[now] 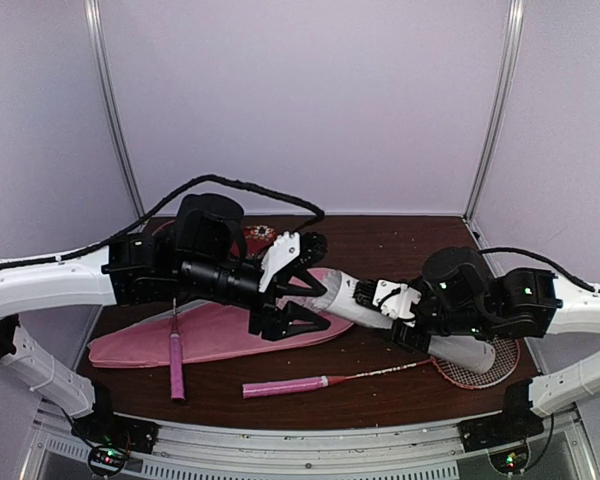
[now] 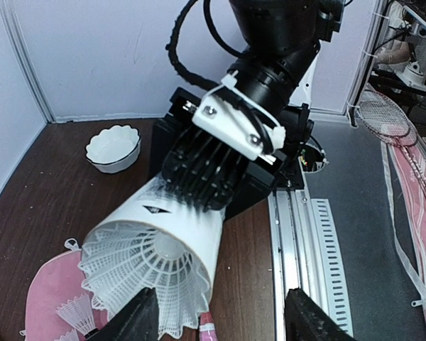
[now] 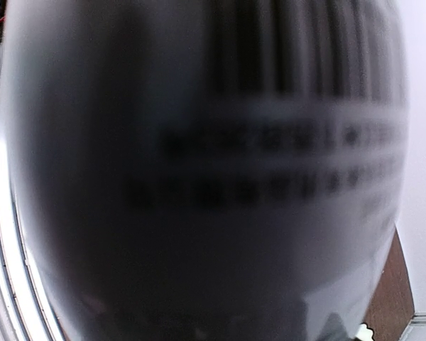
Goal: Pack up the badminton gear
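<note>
Filling the right wrist view, the tube (image 3: 199, 170) is a blur of barcode, clamped mid-length in the right gripper (image 1: 412, 318) and held slanted across the table (image 1: 380, 400). A shuttlecock (image 2: 153, 273) juts skirt-first from its mouth, between the spread jaws of the left gripper (image 2: 220, 323). One racket (image 1: 177, 365) lies on the bag (image 1: 220, 335), a second racket (image 1: 310, 383) just in front of it.

Left claw (image 1: 315, 295) spread wide, facing the right claw (image 1: 400, 315) — clamped round the tube (image 1: 465, 352).
</note>
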Motion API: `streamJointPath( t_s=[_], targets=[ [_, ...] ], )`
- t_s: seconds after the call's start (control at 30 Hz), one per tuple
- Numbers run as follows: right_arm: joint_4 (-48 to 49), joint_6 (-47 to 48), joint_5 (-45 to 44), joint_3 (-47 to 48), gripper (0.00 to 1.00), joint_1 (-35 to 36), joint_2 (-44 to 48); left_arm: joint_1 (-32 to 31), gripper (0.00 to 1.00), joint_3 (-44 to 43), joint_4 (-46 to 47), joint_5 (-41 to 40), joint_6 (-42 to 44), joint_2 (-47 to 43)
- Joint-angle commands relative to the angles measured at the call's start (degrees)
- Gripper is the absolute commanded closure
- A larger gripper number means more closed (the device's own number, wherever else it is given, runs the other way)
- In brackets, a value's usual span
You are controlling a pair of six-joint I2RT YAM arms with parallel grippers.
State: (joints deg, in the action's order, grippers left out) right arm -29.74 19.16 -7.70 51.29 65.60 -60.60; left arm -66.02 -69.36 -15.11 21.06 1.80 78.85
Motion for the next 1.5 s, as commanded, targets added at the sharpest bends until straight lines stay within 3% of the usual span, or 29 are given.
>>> streamJointPath(
  t_s=[0.0, 0.47, 0.7, 0.83, 0.97, 1.13, 1.3, 1.47],
  targets=[
    [1.7, 0.4, 1.0, 1.7, 0.70, 0.1, 1.7, -0.2, 0.36, -2.4, 0.6, 1.1, 2.6, 3.0],
    [2.6, -0.2, 0.4, 1.3, 0.70, 0.0, 3.0, -1.9, 0.38, -12.3, -6.8, 2.1, 7.9, 13.1],
    [2.4, -0.9, -0.9, -0.7, 0.70, 0.0, 2.6, -1.0, 0.28, -10.6, -8.0, -1.3, 8.8, 4.8],
    [2.8, -1.6, -1.1, -1.6, 0.70, 0.0, 1.9, 4.0, 0.16, -7.4, -9.0, -2.3, 7.4, -2.8],
    [2.8, -2.2, -0.6, -2.0, 0.71, 0.0, 1.7, 17.0, 0.14, -0.7, -5.4, 0.6, 2.2, -7.5],
    [2.2, -2.0, -0.3, -1.9, 0.71, 0.0, 1.6, 26.4, 0.14, -4.7, -11.5, 0.0, 2.8, 1.9],
    [1.5, -1.9, -0.6, -1.7, 0.71, 0.0, 2.5, 27.6, 0.16, -18.6, -22.8, -2.5, 7.5, 18.7],
    [1.5, -2.5, -0.8, -2.3, 0.70, 0.0, 2.8, 27.0, 0.18, -32.0, -31.9, 2.0, 14.6, 33.4]
  ],
)
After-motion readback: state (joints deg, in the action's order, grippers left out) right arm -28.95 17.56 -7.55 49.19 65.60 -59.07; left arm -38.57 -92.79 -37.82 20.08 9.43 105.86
